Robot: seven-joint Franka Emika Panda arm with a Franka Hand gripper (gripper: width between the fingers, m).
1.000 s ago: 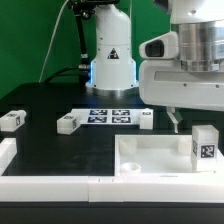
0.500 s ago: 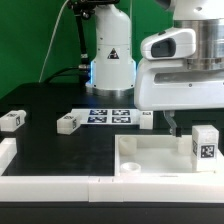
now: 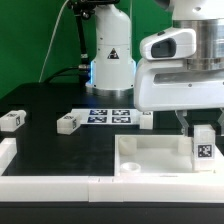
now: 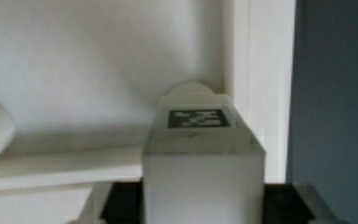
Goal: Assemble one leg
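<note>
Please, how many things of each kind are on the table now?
Legs: 4
Tray-like part: 1
Marker board: 1
Total: 6

A small white plastic block leg (image 3: 203,148) with a black-and-white square tag stands upright in the big white square tray part (image 3: 160,160). The robot's fingers (image 3: 184,120) are open around the top of it. Three more white block legs (image 3: 68,123) lie on the black counter (image 3: 60,150) near the marker board (image 3: 110,116).
</note>
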